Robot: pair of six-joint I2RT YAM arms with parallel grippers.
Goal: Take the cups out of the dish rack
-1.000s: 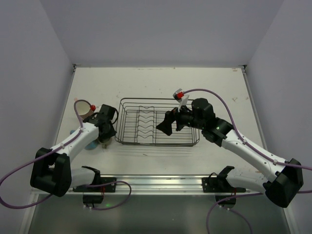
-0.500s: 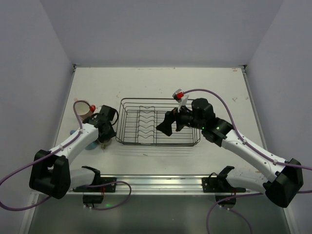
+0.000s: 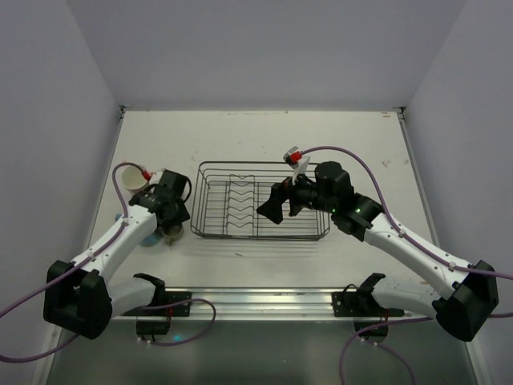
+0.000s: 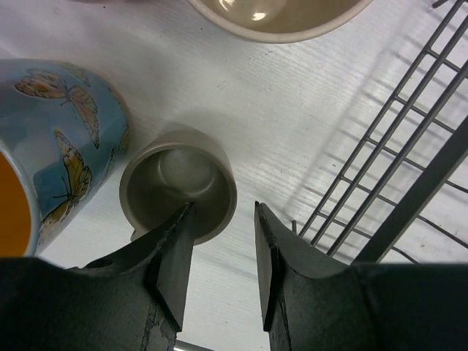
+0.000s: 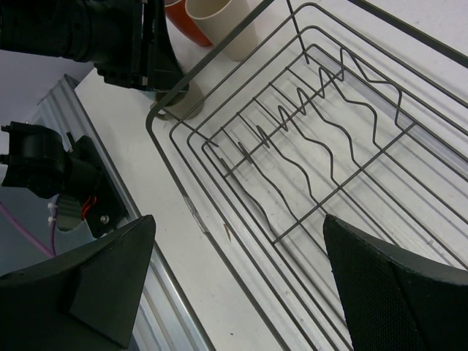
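At the dish rack's (image 3: 256, 237) 9 o'clock side, the olive-grey cup (image 4: 178, 191) stands upright on the tabletop (image 3: 240, 136). Its rim wall sits between the fingers of the left gripper (image 4: 223, 212). They are spread, with a sliver of tabletop showing between the outer finger and the cup.

The light blue mug (image 4: 73, 131) crowds the cup at 9 o'clock, just beside it. The beige cup (image 4: 278, 18) sits apart at 12 o'clock, and the rack's edge wires are near at 3 o'clock.

The right gripper (image 3: 276, 207) hovers over the rack's right half, its fingers spread wide.

From above, the left gripper hides most of the olive-grey cup. Only the right wrist view shows the orange cup (image 5: 179, 14), just beside the beige one.
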